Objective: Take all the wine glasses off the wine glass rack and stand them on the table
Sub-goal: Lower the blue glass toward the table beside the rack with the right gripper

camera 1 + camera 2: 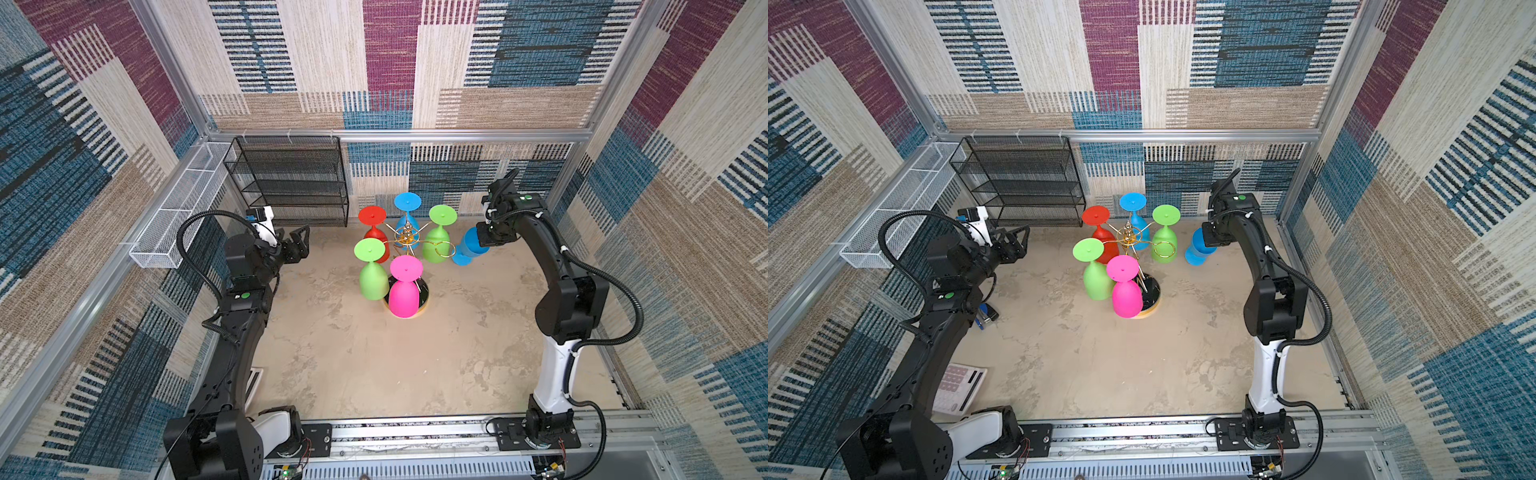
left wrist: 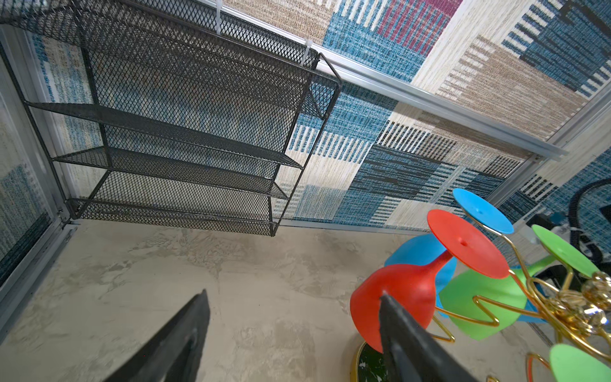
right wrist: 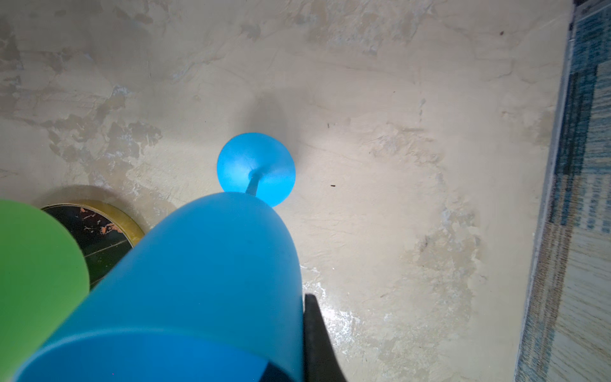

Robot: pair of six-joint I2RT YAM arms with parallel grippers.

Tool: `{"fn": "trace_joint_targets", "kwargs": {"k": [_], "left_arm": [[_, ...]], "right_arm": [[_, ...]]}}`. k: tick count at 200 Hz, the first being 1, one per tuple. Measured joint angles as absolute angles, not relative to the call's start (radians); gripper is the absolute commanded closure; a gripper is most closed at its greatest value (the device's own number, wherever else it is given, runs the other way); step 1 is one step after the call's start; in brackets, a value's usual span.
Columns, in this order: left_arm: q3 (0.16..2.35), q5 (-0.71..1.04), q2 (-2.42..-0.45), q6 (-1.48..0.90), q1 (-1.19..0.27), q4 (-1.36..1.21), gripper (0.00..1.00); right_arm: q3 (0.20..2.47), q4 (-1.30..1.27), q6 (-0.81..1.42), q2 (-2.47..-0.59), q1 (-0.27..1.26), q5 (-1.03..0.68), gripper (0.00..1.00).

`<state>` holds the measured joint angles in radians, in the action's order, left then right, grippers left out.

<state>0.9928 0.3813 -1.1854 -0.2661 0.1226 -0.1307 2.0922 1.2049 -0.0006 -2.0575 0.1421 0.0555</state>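
1. My left gripper (image 1: 306, 239) hangs at 9 o'clock of the wine glass rack (image 1: 405, 237). Its fingers (image 2: 188, 330) are spread wide with nothing between them. The red glass (image 1: 372, 216) is the nearest hanging thing. A reach toward 3 o'clock would likely strike its bowl and set it swinging.
2. The black mesh shelf (image 1: 291, 183) stands at 11 o'clock and the white mesh basket (image 1: 178, 208) runs along the wall past 9. That arm has little room to back away. Its free room is the bare table (image 1: 415, 365) toward 6.
3. Five glasses hang foot-up on the rack. The empty ring (image 1: 445, 249) at 4 o'clock carries none. I judge the loaded stand top-heavy, so any knock on an arm could rock it on its round base.
4. The blue wine glass (image 1: 467, 245) is off the rack at 3 o'clock. It is tilted, foot downward.
   - I cannot tell whether the foot touches the table.
   - My right gripper (image 1: 480, 241) is clamped on the bowl's wall at the rim, one finger outside and the other seemingly inside.
   - A pinch on a thin wall may let the glass pivot or slip.
   - Set down tilted, it could land on the foot's edge and topple.
   - The green glass (image 1: 435, 249) hangs just beside it, so drifting toward 9 risks a knock.
5. The side wall (image 3: 588, 165) is near at 3 o'clock. The open room lies toward 5 and 6.
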Motion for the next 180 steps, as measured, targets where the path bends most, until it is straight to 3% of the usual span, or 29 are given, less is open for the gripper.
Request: {"fn": "trace_joint_targets", "kwargs": {"k": [122, 180], "left_arm": [[0.993, 0.426, -1.204, -0.322, 0.149, -0.138, 0.18], [0.993, 0.438, -1.204, -0.338, 0.155, -0.144, 0.18]], "right_arm": [[2.047, 1.217, -0.004, -2.072, 0.162, 0.107, 0.99], [2.036, 1.224, -0.004, -2.065, 0.167, 0.116, 0.89]]}}
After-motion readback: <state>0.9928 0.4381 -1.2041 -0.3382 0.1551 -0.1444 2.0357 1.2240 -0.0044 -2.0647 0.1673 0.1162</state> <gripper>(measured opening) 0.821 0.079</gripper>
